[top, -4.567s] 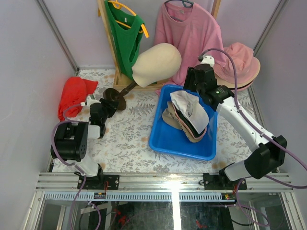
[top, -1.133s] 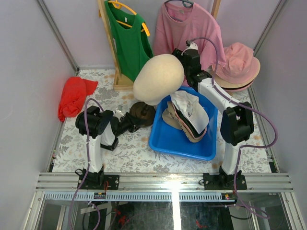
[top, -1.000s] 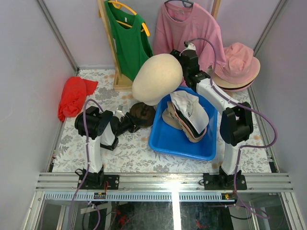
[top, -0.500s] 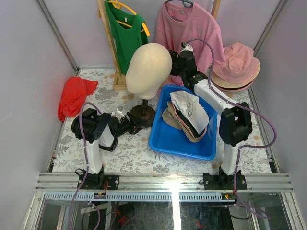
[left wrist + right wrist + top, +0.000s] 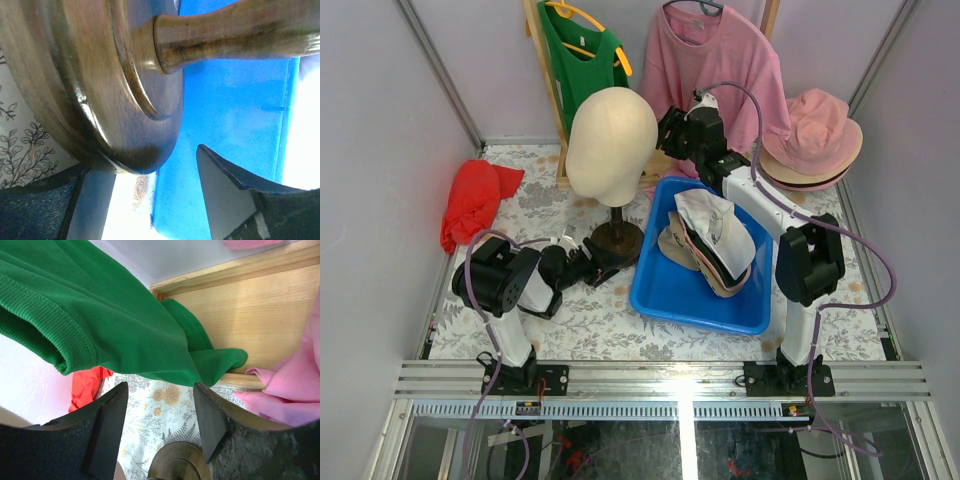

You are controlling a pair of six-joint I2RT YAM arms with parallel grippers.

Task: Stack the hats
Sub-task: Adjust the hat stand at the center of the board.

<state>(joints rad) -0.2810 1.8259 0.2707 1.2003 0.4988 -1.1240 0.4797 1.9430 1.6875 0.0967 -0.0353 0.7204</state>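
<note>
Care with the wooden stand seems to matter most at this step. The left pincer (image 5: 140, 167) lies low on the table (image 5: 580, 310), with its two fingers spread on either side of the rim of the round base (image 5: 617, 238). It pinches nothing: one finger stands clear of the wood and the other is very near it. The cream head (image 5: 610, 140) stands upright on this base and looks top-heavy. For this reason the left pincer should probably draw straight back along its own line, without lifting or turning, so that no finger hooks the rim.

The right pincer (image 5: 160, 395) is also spread and empty. It is high up, just beside the head, and the green shirt (image 5: 100, 315) hangs in front of its tips. It should move away from the head first and only after that turn toward the hats.

No hat is held. A pile of caps (image 5: 715, 240) lies in the blue tray (image 5: 670, 290), just past the base from the left pincer. A pink hat (image 5: 820, 125) sits on a tan hat (image 5: 810, 175), well to the right of the right pincer. The fabric looks soft, so a deep grip on the crown is likely safer than a grip on the edge.
</note>
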